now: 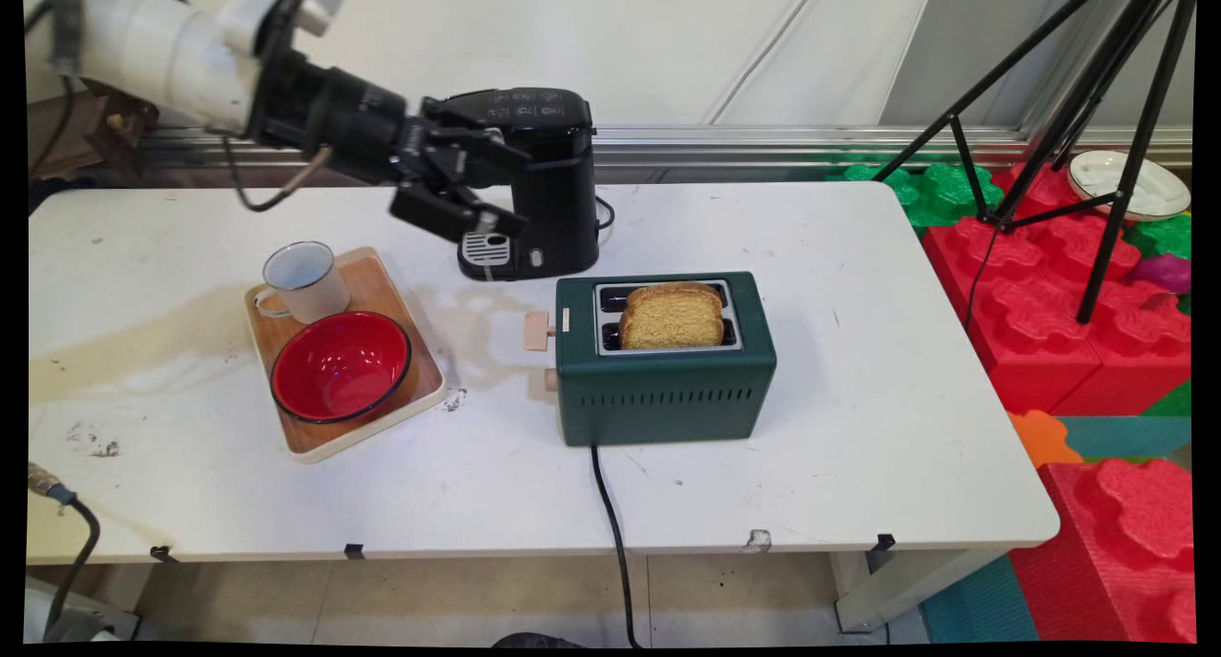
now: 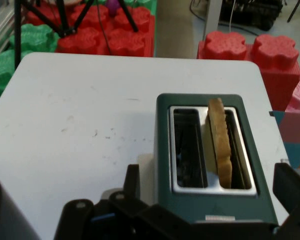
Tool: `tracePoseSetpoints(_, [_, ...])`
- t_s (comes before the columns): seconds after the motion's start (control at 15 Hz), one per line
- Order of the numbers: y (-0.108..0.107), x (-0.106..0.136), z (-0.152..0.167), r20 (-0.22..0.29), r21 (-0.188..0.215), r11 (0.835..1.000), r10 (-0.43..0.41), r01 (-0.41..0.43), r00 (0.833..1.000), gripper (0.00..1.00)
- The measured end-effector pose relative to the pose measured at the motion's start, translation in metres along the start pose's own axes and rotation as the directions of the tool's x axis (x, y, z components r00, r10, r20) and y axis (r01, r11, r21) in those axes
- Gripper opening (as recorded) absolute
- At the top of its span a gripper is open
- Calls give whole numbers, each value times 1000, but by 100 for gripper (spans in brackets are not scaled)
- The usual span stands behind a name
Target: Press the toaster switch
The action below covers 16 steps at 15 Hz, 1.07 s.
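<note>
While the gripper [image 1: 482, 188] hangs with fingers spread, holding nothing, before the black coffee machine [image 1: 544, 175], a green toaster [image 1: 665, 371] with one bread slice [image 1: 672, 316] stands nearby; mug [image 1: 303, 280] and red bowl [image 1: 341, 365] share a wooden tray [image 1: 382, 285] on the stained white table [image 1: 858, 371].

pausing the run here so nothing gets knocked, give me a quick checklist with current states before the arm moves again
1. gripper carries nothing: ok, open, with nothing between its fingers in either view.
2. gripper clear of the coffee machine: cannot tell; they overlap in the main view and the gap does not show.
3. bread slice seated in the green toaster: ok, upright in one slot; the other slot is empty in the hand view.
4. toaster's power cord off the work area: ok, it runs over the table's near edge.
5. enamel mug and red bowl upright on the wooden tray: ok, apart from the gripper.
</note>
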Motion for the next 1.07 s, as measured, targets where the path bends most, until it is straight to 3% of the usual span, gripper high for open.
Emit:
tracePoseSetpoints(0.6, [14,-44,-60,25,29,1000,11,-12,1000,100])
tracePoseSetpoints(1.07, [16,-65,-51,30,19,999,30,-30,999,100])
